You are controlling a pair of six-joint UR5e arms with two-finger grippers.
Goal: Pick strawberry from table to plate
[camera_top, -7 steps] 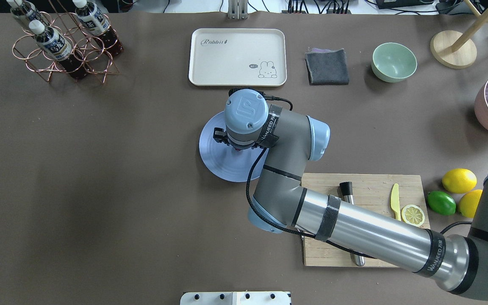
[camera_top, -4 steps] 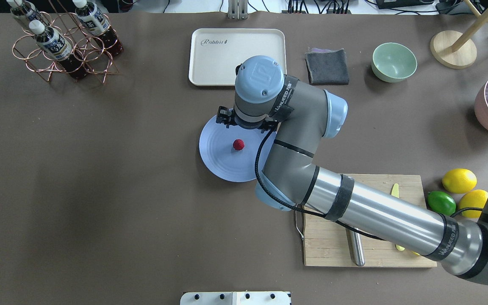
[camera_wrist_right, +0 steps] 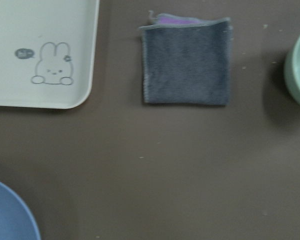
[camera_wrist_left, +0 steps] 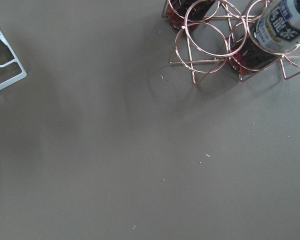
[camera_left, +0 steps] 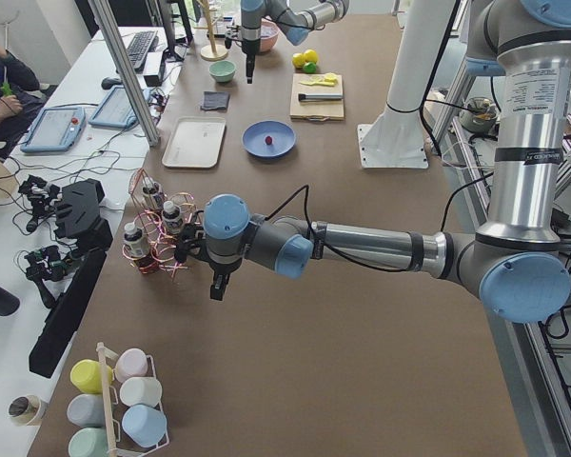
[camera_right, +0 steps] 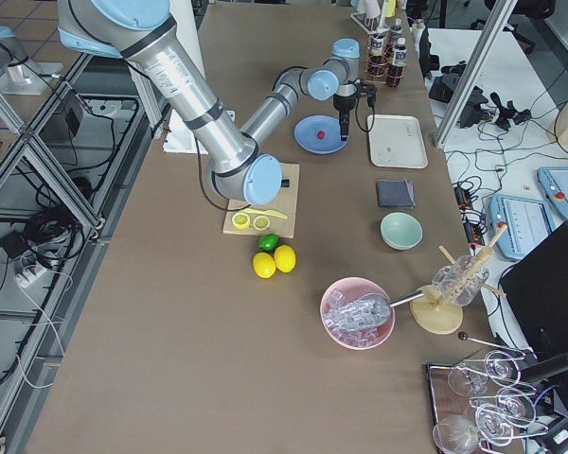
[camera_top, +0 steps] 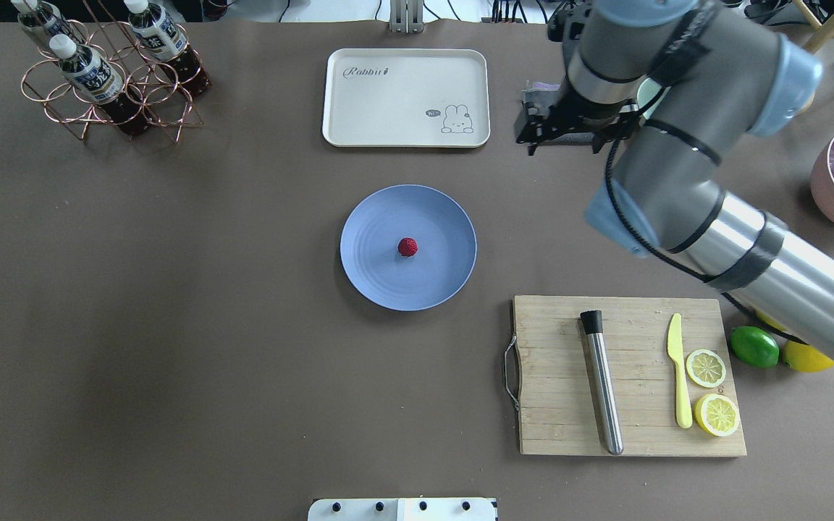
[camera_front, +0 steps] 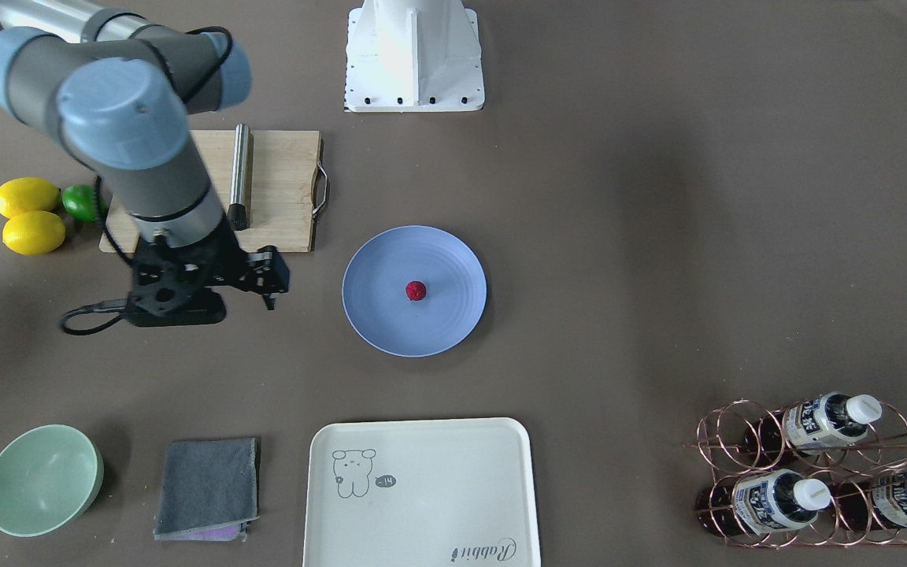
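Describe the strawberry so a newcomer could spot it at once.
On the brown-grey table, find the round blue-grey plate in the middle, near the cream tray. The strawberry is the tiny dark-red bumpy ball at its centre, alone there, far smaller than the green lime.

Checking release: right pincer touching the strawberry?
Apart. Overhead view shows the right pincer far off the plate, with bare table between it and the strawberry.
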